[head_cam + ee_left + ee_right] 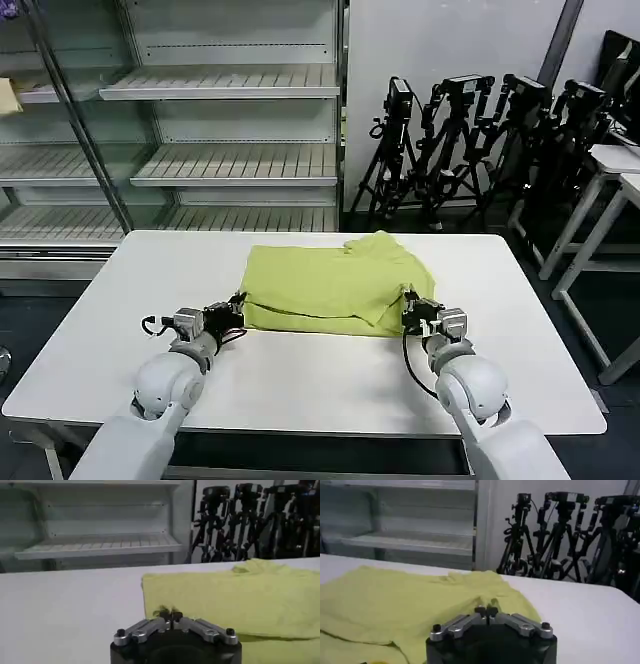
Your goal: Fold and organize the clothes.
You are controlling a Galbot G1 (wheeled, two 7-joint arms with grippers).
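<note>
Shirt [335, 285] lies partly folded on the desk [300, 380]; my left hand [238, 305] and right hand [408, 305] pinch its near corners closed, another fold likely remaining.

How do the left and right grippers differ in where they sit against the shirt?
The left gripper sits at the near left corner of the lime yellow-green folded T-shirt; the right gripper sits at its near right edge, under the bunched sleeve. Both are a little above the white table, fingertips together at the fabric.
</note>
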